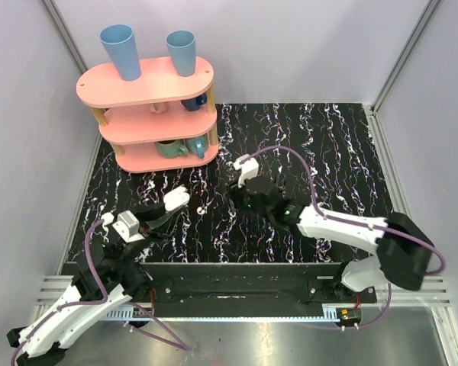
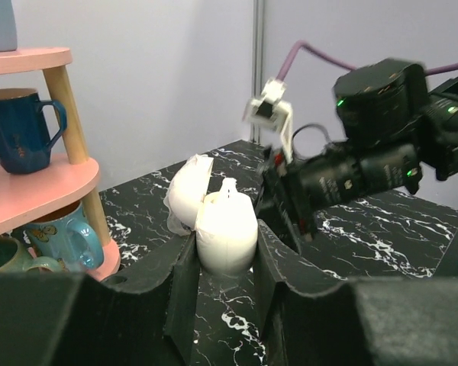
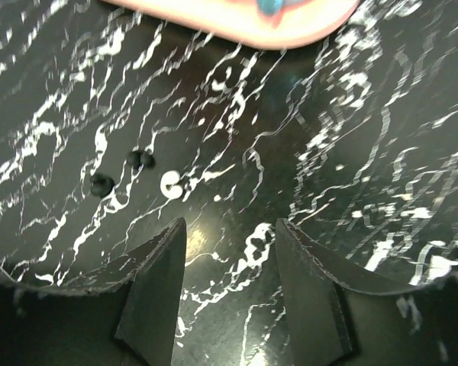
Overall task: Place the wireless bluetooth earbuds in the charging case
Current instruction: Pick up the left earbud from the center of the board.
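One earbud point(image 2: 229, 187) is seemingly seated; the other earbud point(image 3: 170, 183) is left out.
The charging case point(image 2: 225, 229) is clamped by the left gripper point(image 2: 225, 263); the right gripper point(image 3: 229, 236) is spread, empty.

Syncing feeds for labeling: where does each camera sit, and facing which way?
Top external: above and behind, looking down on the marbled table, left arm and right arm.
Left wrist: faces forward past its jaws, shut on the charging case, toward the right arm.
Right wrist: faces down at the table between its open jaws.
All share the pink shelf.
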`<state>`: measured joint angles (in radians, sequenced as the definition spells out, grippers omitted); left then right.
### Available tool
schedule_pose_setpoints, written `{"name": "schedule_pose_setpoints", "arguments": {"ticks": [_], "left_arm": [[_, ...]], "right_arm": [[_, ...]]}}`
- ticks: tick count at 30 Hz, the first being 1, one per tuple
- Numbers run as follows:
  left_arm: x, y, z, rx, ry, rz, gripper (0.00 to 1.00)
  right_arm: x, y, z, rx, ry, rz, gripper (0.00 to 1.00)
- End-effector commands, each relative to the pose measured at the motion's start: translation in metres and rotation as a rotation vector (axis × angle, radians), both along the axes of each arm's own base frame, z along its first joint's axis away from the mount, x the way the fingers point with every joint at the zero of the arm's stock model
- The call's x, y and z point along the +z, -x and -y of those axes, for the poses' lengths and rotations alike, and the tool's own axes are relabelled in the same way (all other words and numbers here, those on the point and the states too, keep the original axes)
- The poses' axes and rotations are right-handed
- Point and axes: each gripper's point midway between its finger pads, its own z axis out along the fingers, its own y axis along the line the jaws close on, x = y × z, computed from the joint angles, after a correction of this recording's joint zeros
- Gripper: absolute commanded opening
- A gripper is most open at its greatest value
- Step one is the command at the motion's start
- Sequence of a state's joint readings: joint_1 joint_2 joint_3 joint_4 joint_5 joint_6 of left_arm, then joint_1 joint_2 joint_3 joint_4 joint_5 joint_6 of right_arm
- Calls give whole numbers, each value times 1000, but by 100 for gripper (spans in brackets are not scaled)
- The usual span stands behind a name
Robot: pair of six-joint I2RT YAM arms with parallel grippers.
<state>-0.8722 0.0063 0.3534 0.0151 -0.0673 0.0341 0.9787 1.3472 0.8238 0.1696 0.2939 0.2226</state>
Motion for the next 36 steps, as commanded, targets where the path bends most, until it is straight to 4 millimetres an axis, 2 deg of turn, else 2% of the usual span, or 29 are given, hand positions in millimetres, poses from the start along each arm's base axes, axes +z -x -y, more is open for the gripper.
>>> {"name": "schedule_pose_setpoints", "arguments": {"ticks": [1,2,3,5,6,7,9,10,13,19,24,25,30,36], "left_arm": [[38,19,-36,48,143,107,0],[38,19,-35,41,139,105,0],[39,20,-35,40,138,106,0],[39,19,-34,37,138,104,0],[39,19,-34,40,139,103,0],[39,18,-36,52,144,101,0],[38,15,-40,75,151,91,0],[39,13,-45,100,163,87,0],[33,5,-55,167,160,45,0],[30,0,-61,210,168,23,0],[27,-3,-66,243,168,7,0],[28,-3,-68,247,170,6,0],[27,-4,-68,248,169,5,0],[27,-4,-67,248,170,4,0]], "right_arm": [[-10,3,-38,80,-41,-113,58],[-16,1,-42,81,-34,-123,58],[-30,-1,-46,84,-8,-143,57],[-33,-3,-59,107,-16,-155,56],[-47,-4,-64,117,-1,-179,55],[-45,-6,-73,133,-27,-174,54],[-59,-4,-84,154,-40,-220,51],[-56,-4,-91,170,-60,-217,49],[-65,-4,-101,185,-88,-241,45],[-74,1,-121,255,-116,-284,39],[-84,2,-131,286,-109,-310,39],[-80,4,-135,306,-116,-310,38],[-84,6,-138,333,-102,-322,36],[-98,9,-140,340,-83,-362,35]]}}
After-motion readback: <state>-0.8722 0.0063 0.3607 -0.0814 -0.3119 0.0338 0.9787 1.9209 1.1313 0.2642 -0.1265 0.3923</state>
